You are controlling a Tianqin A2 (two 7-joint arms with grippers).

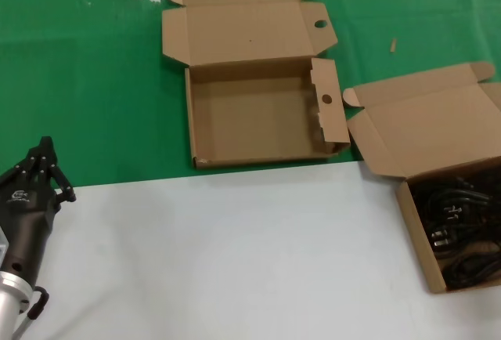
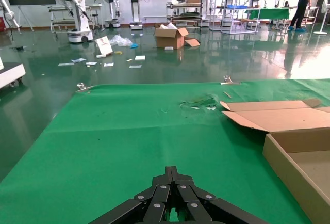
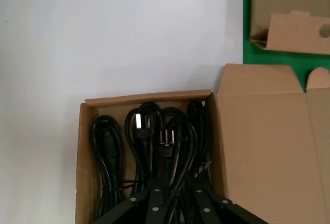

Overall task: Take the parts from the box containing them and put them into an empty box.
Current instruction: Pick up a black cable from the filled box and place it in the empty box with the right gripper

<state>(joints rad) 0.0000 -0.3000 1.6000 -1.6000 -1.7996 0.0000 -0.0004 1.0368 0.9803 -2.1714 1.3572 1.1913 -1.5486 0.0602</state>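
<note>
The black coiled power cables lie in the plain-lidded cardboard box at the right edge, its lid open. The empty box, with round holes in its flaps, stands open at the centre back. In the right wrist view my right gripper is nearly shut just above the cables, inside their box. It is out of the head view. My left gripper is shut and empty at the near left, also seen in the left wrist view.
The empty box rests on a green mat, the cable box on a white surface that covers the near half of the table. The empty box's wall shows to the right of my left gripper. Small debris lies at the mat's far edge.
</note>
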